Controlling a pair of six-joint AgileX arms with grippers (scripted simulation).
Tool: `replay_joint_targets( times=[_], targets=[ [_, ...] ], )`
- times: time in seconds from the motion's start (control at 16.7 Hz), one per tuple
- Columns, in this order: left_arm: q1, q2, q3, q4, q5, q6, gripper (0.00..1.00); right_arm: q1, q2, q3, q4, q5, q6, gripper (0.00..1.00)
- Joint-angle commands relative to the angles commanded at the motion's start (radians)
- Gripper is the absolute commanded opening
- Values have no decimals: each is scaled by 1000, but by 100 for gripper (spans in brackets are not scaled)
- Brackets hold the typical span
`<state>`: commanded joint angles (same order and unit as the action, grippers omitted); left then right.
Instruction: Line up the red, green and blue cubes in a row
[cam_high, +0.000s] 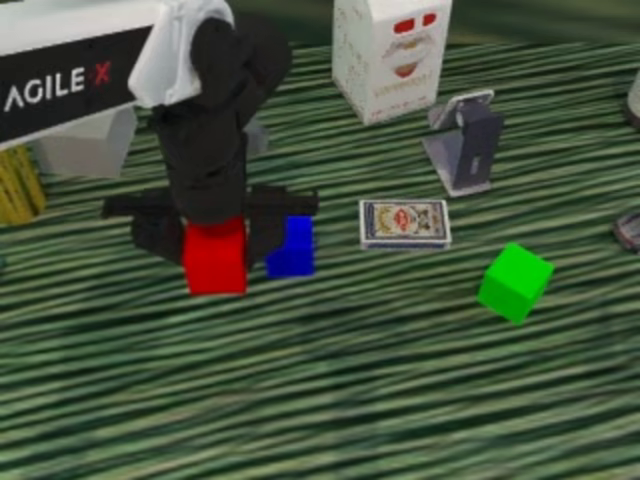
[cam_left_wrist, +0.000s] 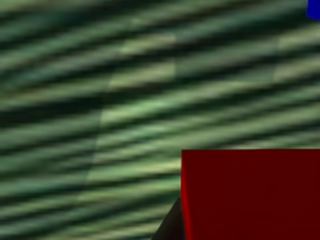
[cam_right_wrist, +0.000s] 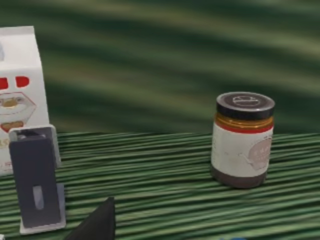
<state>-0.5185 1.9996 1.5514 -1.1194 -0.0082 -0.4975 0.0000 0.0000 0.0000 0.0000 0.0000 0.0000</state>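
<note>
Right now our left hand sits in the left-centre of the top view, its dark fingers clamped on either side of the red cube. In the left wrist view that red cube fills the lower right of the frame, with a sliver of a dark finger beside it and the striped green counter behind. Whether the cube rests on the counter or is lifted off it, we cannot tell.

The blue cube stands just beside the red one, on its right in the top view, close to the hand's right finger; a corner of it shows at the upper right edge of the left wrist view. The green cube lies well apart, in the right half of the frame, turned at an angle.

Between the blue and green cubes lies a pack of playing cards. Above it stand a white carton and a grey stand.

Our right hand is out of the top view; its wrist view shows a jar, the carton and the stand.
</note>
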Motion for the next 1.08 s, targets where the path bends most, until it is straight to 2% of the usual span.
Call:
replay_joint_targets(
  times=[0.18,0.3,0.66,1.08],
  targets=[
    [-99,-87,-108,29,-4,-123,0,0,0,0,0,0,0,100],
    [-127,-112,-137,38,-6,-152,0,0,0,0,0,0,0,100],
    [-124,-104,-148,53,-5,-147,0,0,0,0,0,0,0,100],
    [-124,-27,-296,287,-5,-148,0,0,0,0,0,0,0,100]
  ],
)
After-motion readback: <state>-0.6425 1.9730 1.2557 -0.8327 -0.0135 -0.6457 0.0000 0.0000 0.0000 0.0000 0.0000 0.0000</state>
